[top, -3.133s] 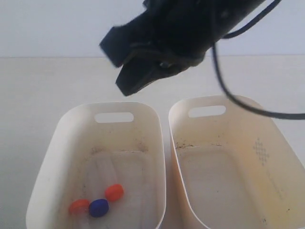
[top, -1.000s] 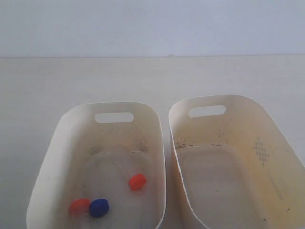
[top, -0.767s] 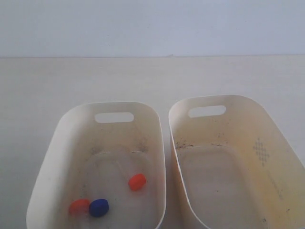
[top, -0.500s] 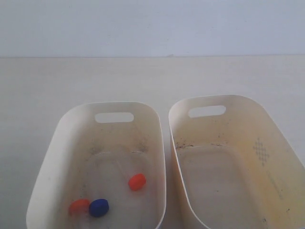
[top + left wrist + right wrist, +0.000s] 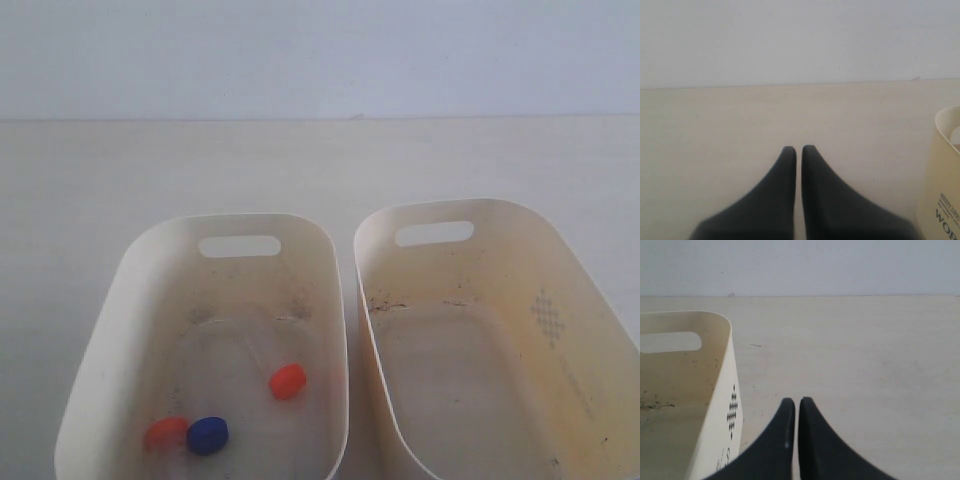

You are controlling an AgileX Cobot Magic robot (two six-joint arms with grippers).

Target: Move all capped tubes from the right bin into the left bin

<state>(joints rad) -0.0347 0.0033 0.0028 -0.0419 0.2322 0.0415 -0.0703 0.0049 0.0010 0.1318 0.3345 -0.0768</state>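
Observation:
In the exterior view the left bin (image 5: 110, 330) holds clear capped tubes. One orange-red cap (image 5: 288, 381) lies near its middle. A second orange-red cap (image 5: 165, 432) and a blue cap (image 5: 208, 435) lie side by side at its near end; a second blue cap does not show. The right bin (image 5: 600, 310), with the diamond dot pattern (image 5: 547, 318), shows no tubes. Neither gripper appears in the exterior view. My left gripper (image 5: 799, 148) is shut and empty over bare table. My right gripper (image 5: 793, 400) is also shut and empty, just outside the right bin (image 5: 715, 390).
The two bins stand side by side, almost touching, on a pale tabletop (image 5: 320, 165). A cream tub's outer wall (image 5: 945, 170) with printed lettering stands beside my left gripper. A pale wall rises behind the table's far edge.
The dark arm that hung over the bins 3.1 s ago has left the exterior view. One orange-red-capped tube has shifted toward the left bin's right wall. Nothing moved in the last second.

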